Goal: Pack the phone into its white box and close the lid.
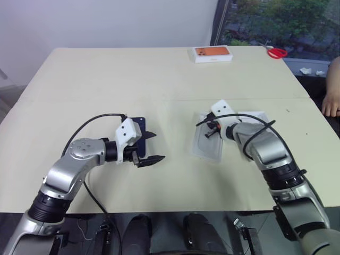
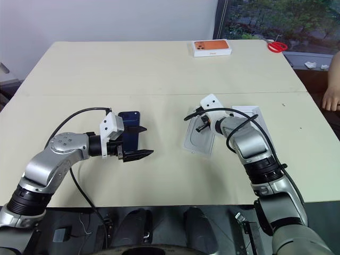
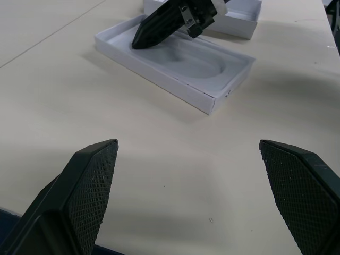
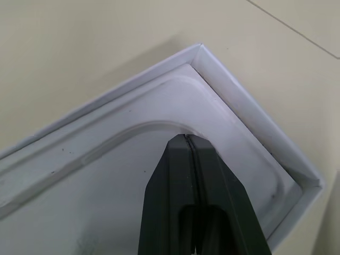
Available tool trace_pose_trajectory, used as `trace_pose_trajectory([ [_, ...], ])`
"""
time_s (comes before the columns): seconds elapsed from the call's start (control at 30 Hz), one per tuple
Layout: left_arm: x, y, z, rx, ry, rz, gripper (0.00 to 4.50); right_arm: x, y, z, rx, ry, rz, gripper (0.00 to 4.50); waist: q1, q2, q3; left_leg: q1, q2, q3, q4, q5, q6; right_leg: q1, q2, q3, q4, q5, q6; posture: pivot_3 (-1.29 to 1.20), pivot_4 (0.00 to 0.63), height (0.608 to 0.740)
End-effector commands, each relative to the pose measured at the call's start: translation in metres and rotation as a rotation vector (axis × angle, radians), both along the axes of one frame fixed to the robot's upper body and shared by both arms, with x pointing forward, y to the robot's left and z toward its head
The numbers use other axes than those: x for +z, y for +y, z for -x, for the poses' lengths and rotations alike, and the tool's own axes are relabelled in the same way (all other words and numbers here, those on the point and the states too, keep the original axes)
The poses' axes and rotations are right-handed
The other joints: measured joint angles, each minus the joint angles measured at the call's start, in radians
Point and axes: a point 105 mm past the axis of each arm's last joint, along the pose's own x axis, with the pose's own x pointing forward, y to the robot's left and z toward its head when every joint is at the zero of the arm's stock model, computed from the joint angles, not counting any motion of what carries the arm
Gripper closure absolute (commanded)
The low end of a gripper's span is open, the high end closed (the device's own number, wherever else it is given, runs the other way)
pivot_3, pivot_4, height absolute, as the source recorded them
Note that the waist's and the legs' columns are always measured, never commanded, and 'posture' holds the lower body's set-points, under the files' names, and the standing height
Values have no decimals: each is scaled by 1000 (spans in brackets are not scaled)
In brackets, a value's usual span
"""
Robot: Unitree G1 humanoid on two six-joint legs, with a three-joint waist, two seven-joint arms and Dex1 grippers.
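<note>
The dark blue phone (image 2: 129,120) lies flat on the table, partly hidden behind my left wrist. My left gripper (image 1: 153,147) hovers just beside it, open and empty, pointing toward the lid. The white lid (image 3: 183,66) lies inside up, showing its moulded white inside. My right gripper (image 4: 190,139) is shut, holding nothing, with its tips down inside the lid near one corner. The white box (image 2: 251,112) sits just to the right of the lid, partly covered by my right arm.
An orange-topped box (image 1: 211,53) sits at the table's far edge, with red scissors (image 1: 277,52) to its right. A person's hand (image 1: 332,101) rests at the right edge. Bare table (image 1: 106,79) stretches across the far left and middle.
</note>
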Motion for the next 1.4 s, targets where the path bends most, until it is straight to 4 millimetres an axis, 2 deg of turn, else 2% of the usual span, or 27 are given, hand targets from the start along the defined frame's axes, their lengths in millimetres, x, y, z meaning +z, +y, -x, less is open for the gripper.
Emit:
trace_pose_trajectory([
  [0.03, 10, -2, 2, -2, -45, 22, 0, 11, -2, -5, -45, -45, -39, 4478, 0, 0, 0, 0, 0, 0, 0, 0, 0, 0, 0, 0, 0, 0, 0, 0, 150, 726],
  [0.13, 8, -6, 5, -1, -35, 34, 0, 9, -4, -5, -122, -59, -78, 4478, -1, 0, 0, 0, 0, 0, 0, 0, 0, -1, 0, 0, 1, 0, 0, 0, 150, 726],
  [0.33, 6, -11, 5, -11, -29, 38, 0, 6, -4, -1, -118, -87, -45, 4478, 2, 0, 0, 0, 0, 0, 0, 0, 0, -1, 0, 0, 1, 0, 0, 0, 150, 726],
  [0.6, 7, -2, 0, 32, -11, 32, 0, 4, 8, 26, 95, -42, 29, 4478, 0, 0, 0, 0, 0, 0, 0, 0, 0, -1, 0, 0, 1, 0, 0, 0, 150, 726],
  [0.8, 8, 8, -1, 69, -14, 21, 0, 19, 9, 44, 215, -45, 57, 4478, 0, 0, 0, 0, 0, 0, 0, 0, 0, -1, 0, 0, 1, 0, 0, 0, 150, 726],
  [0.9, 9, 12, -1, 79, -17, 17, 0, 20, 7, 57, 288, -23, 111, 4478, 1, 0, 0, 0, 0, 0, 0, 0, 0, -1, 0, 0, 1, 0, 0, 0, 150, 726],
  [1.17, 9, 13, -1, 90, -21, 20, 0, 6, 9, 78, 409, 60, 157, 4478, 2, 0, 0, 0, 0, 0, 0, 0, 0, -1, 0, 0, 0, 0, 0, 0, 150, 726],
  [1.4, 9, 11, -2, 93, -22, 25, 0, -8, 7, 74, 390, 73, 207, 4478, 2, 0, 0, 0, 0, 0, 0, 0, 1, -1, 0, 0, 0, 0, 0, 0, 150, 726],
])
